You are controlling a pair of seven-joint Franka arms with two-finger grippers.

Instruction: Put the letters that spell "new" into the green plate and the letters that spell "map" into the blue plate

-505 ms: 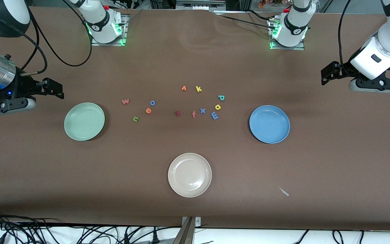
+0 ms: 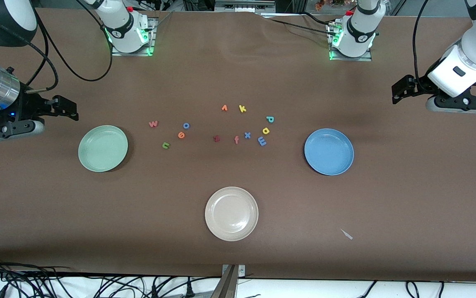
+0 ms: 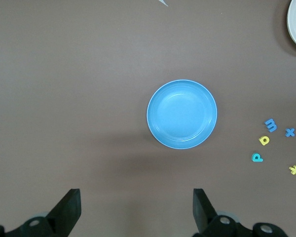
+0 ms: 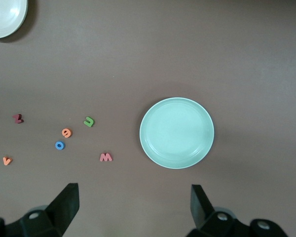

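The green n, orange e and pink w lie on the table beside the green plate. The blue m, yellow a and teal p lie beside the blue plate. Both plates hold nothing. My right gripper hangs open over bare table at the right arm's end; its wrist view shows the green plate, n, e and w. My left gripper hangs open over bare table at the left arm's end, near the blue plate.
A beige plate sits nearer the front camera than the letters. Other letters lie among them: blue o, dark red z, f, blue x, yellow k, orange v. A small white scrap lies on the table.
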